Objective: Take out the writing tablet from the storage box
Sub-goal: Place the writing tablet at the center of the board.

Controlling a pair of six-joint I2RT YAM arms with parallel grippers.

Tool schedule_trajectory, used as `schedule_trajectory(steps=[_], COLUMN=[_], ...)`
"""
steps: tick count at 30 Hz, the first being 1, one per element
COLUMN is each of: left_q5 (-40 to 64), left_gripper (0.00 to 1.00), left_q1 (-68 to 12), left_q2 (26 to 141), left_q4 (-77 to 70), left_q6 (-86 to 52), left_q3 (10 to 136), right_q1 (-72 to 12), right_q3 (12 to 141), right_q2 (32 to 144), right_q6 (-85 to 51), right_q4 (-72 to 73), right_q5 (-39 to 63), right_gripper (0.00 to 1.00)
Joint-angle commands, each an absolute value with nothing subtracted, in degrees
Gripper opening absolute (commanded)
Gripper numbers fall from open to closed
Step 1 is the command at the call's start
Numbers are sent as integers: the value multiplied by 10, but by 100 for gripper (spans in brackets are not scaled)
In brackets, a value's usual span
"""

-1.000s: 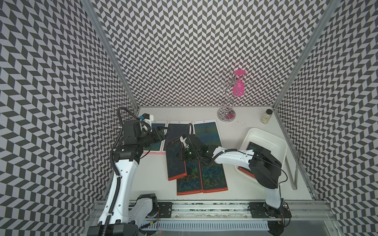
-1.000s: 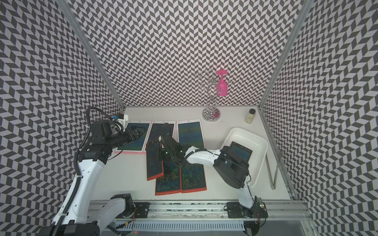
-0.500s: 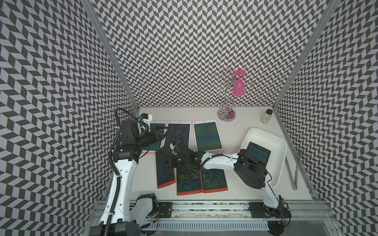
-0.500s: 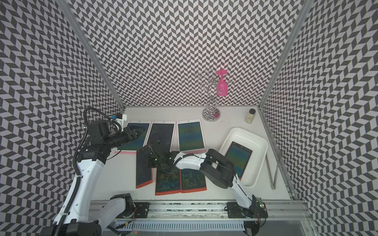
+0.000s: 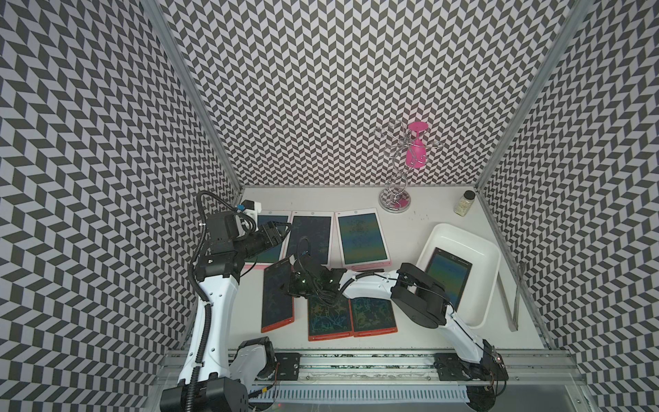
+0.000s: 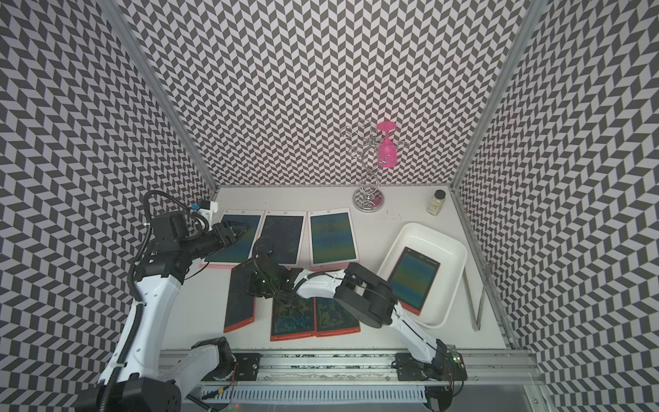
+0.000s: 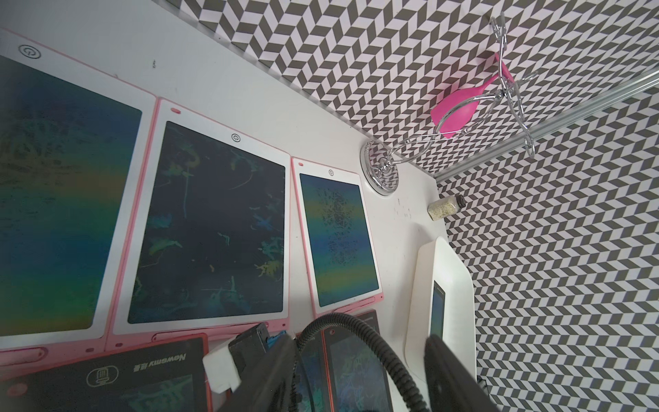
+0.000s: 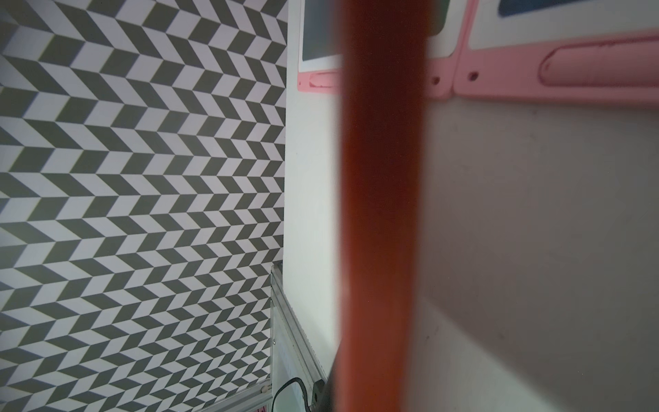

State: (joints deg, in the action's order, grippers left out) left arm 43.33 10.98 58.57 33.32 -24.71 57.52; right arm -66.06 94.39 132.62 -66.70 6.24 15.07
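The white storage box (image 5: 450,231) sits at the right in both top views, with one dark writing tablet (image 5: 450,274) lying inside. My right gripper (image 5: 289,282) is shut on the side edge of a red-framed writing tablet (image 5: 277,303), which lies left of the front row, low over the table. In the right wrist view that tablet's red edge (image 8: 381,214) fills the middle, blurred. My left gripper (image 5: 281,230) hovers open over the pink-framed tablets at the back left, holding nothing. Its dark fingers (image 7: 271,374) stand wide apart.
Three pink-framed tablets (image 5: 362,237) lie in the back row, two red-framed ones (image 5: 328,317) in front. A wire stand (image 5: 396,205) with a pink glass (image 5: 415,153) and a small jar (image 5: 463,203) stand at the back. A metal bar (image 5: 513,299) lies by the right wall.
My right arm has swung the red-framed tablet from over the middle tablets to the left of the front row and lowered it. The left gripper has hardly moved.
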Motion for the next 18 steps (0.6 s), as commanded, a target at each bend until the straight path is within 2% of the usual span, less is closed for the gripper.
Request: schedule_trajectory(steps=[1,5,11,14,18], left_q5=[446,439,421,427,432], left_gripper=[59,59,59,59,59], left_q1=[121,127,142,145,146], left_q2=[590,587,583,582,580], left_q4=[337,332,327,324,322], left_q6=[-228,-228,-228,-228,-228], left_q3=[564,549,534,532,531], right_q1=[-666,-671,-673,-675,-678], right_q3=[960,972,995,1001,1004], right_q2=[1341,1356,1374,1380,1383], right_q6=[-687,-699,-703,-708,-714], right_q4=[88,82,60,46,40], right_q5=[153,150,153,156,158], right_gripper=[12,19,21,35,46])
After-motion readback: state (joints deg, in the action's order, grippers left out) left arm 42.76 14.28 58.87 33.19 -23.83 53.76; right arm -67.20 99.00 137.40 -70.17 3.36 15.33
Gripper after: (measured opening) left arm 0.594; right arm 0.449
